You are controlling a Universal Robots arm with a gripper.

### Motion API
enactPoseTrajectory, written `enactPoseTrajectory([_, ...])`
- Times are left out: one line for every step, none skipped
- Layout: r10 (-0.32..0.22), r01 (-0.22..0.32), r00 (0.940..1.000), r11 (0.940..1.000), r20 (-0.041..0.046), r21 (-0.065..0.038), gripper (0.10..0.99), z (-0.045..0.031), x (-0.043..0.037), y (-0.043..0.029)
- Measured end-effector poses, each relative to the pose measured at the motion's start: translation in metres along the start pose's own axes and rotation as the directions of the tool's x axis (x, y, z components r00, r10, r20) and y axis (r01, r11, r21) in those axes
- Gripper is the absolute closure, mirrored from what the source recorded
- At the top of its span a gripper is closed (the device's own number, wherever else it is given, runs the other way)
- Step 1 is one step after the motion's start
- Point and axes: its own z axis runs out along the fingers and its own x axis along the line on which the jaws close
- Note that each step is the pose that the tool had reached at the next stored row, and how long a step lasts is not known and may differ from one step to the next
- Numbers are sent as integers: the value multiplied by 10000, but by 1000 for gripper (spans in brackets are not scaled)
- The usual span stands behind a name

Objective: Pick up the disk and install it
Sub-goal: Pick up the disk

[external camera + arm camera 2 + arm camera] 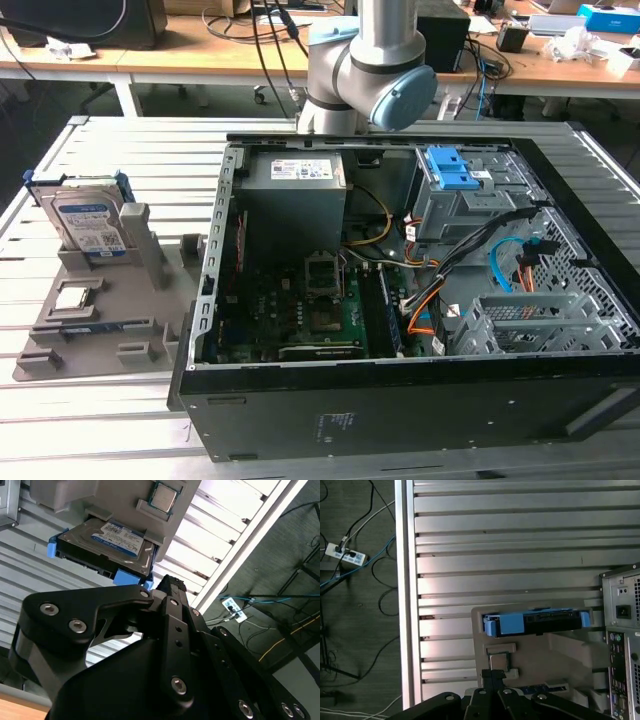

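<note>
- The disk (88, 215) stands on edge in a slot of the grey holder (150, 255). That's out on the slatted table (60, 420), at the exterior view's left of the open computer case (400, 400). Its label faces this way and the blue carrier frame runs round its edges.
- Nothing is touching it. It sits in its slot, well apart from the case, so the pick-up isn't done yet.
- First worry: it looks snug in that slot. A pull that isn't straight could, I'd guess, bind it or drag the holder along.
- Second: that blue frame is plastic. A grip landing there rather than on the metal body might flex or slip.
- Third: a processor chip (164, 497) lies on the same holder, near the disk. A low or wide approach could knock it.
- Farther off, inside the case, loose cables (480, 240) run right by the drive cage (455, 205) with its blue latch (447, 170). A carried disk could snag there.
- Now the gripper (492, 676): in both wrist views it hangs over the holder, clear of the disk. Its fingers look pressed together with nothing between them. Coming down like that, they'd strike the disk's top edge instead of straddling it.
</note>
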Motion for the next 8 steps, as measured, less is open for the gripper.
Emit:
enactPoseTrajectory([-148, 148, 9999, 9999, -6, -3, 980, 0, -1, 0])
enactPoseTrajectory([-261, 261, 9997, 9997, -11, -6, 980, 0, -1, 0])
enactPoseTrajectory([-462, 462, 9989, 9989, -21, -11, 980, 0, -1, 0])
enactPoseTrajectory([-752, 752, 9972, 9972, -32, -19, 980, 0, -1, 0])
enactPoseTrajectory([-1170, 1170, 9931, 9931, -50, -30, 980, 0, -1, 0])
enactPoseTrajectory([-1458, 1458, 9893, 9893, -63, -39, 980, 0, -1, 0])
enactPoseTrajectory([-1695, 1695, 9855, 9855, -72, -46, 980, 0, -1, 0])
enactPoseTrajectory([-1916, 1916, 9814, 9815, -81, -53, 980, 0, -1, 0])
